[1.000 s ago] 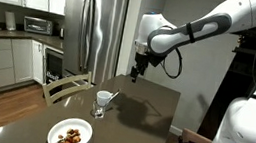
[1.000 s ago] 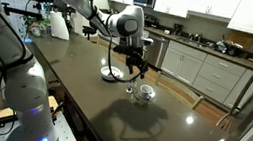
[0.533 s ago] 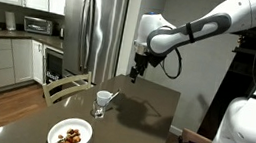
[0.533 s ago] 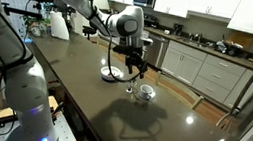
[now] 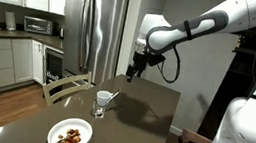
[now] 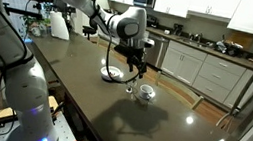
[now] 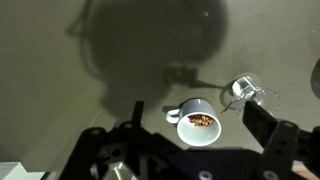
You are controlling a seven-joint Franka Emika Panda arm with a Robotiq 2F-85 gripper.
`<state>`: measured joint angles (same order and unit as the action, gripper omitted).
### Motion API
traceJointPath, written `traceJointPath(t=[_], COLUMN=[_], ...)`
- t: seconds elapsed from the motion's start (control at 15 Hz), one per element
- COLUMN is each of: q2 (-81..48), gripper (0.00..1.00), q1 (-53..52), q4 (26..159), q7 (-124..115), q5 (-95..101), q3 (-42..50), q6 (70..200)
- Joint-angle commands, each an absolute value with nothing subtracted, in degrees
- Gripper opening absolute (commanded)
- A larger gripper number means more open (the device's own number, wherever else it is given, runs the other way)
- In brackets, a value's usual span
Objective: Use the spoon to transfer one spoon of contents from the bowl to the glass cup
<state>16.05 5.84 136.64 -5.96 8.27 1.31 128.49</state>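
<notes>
The gripper (image 5: 134,72) has barely moved over the last second; it has tipped a little at the wrist and drifted slightly, high above the glass cup (image 5: 101,103) and off to one side of it, well apart from it; nothing on the table (image 5: 148,110) has shifted, so the task looks to be at its very start, with no scoop taken yet. In the wrist view the two dark fingers (image 7: 270,132) stand wide apart with nothing between them, so the hand is empty. The arm reaches out from its base in a long bend and the wrist turns the hand downward, tilted rather than plumb, so that its camera looks down on both vessels. The spoon (image 5: 113,99) stands in the glass cup, its handle leaning out over the rim on the side away from the bowl (image 5: 52,135) (in the wrist view it is only a thin bright streak beside the cup (image 7: 243,90), hard to make out). The bowl sits near the glass cup but not touching it, and the contents (image 5: 71,134) lie heaped in its middle, brown and tan, seemingly undisturbed. My judgement is that the slight tipping of the wrist is a lining-up for a descent toward the cup; the handle is thin and slanted, so the jaws would need to come down square to it and close gently, or the cup may be nudged or tipped.
</notes>
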Motion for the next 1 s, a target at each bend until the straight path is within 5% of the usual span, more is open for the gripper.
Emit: traceJointPath(t=[0.0, 0.93], q2=[14.6, 5.1], gripper=[1.0, 1.0], q1=[4.6, 1.9], q4=[137.3, 136.7], q7=[-5.5, -3.3], q5=[2.7, -18.1], q3=[2.7, 3.8], q6=[132.9, 143.5])
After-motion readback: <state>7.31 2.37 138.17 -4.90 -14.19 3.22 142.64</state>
